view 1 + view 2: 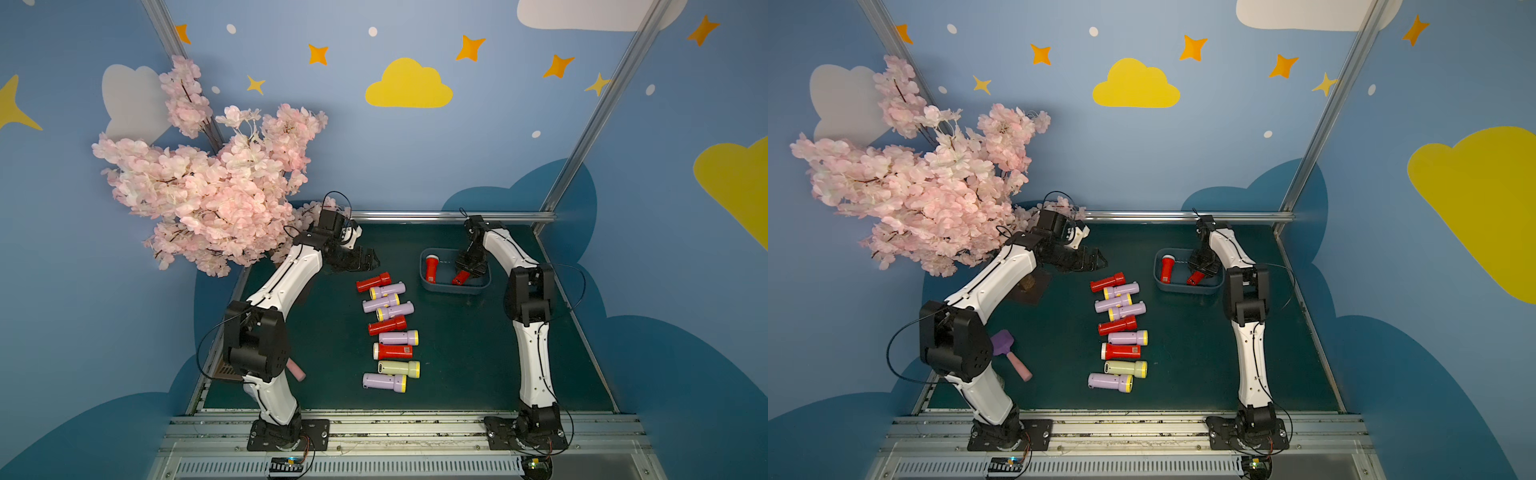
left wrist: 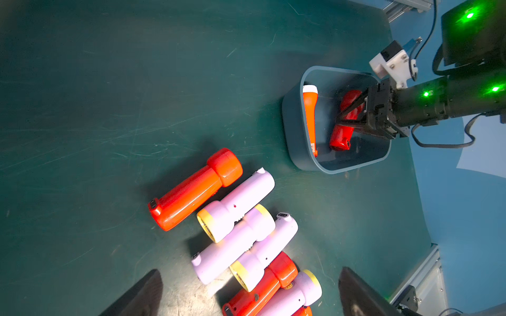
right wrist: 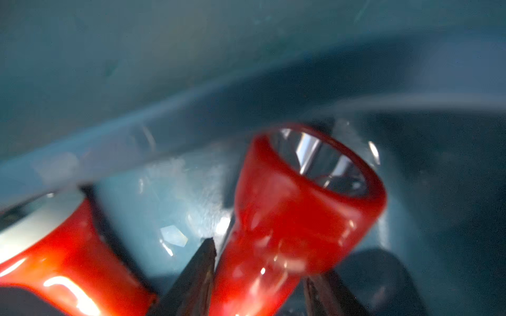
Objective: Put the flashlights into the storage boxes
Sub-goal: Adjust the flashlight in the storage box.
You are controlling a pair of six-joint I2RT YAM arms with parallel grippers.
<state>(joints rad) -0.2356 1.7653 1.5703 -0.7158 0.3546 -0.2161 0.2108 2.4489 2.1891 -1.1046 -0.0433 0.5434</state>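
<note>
The blue-grey storage box [image 1: 453, 291] [image 1: 1183, 289] [image 2: 290, 136] stands at the back right of the green mat. Inside it, my right gripper [image 1: 468, 270] [image 1: 1204, 270] [image 3: 260, 260] is shut on a red flashlight [image 1: 460, 277] [image 2: 345, 120] [image 3: 295, 213], which sits tilted with its head up. A second red flashlight with a white head [image 1: 431, 268] [image 2: 310, 117] lies in the box beside it. Several red, lilac and cream flashlights [image 1: 390, 328] [image 1: 1121, 328] lie in a row down the mat's middle. My left gripper [image 1: 365, 259] [image 2: 249, 270] hovers open above the row's far end, holding nothing.
A pink blossom tree [image 1: 208, 187] overhangs the back left corner, its base [image 1: 1030, 284] beside my left arm. A purple scoop with a pink handle [image 1: 1003, 343] lies at the left edge. A metal rail [image 1: 453, 216] bounds the back.
</note>
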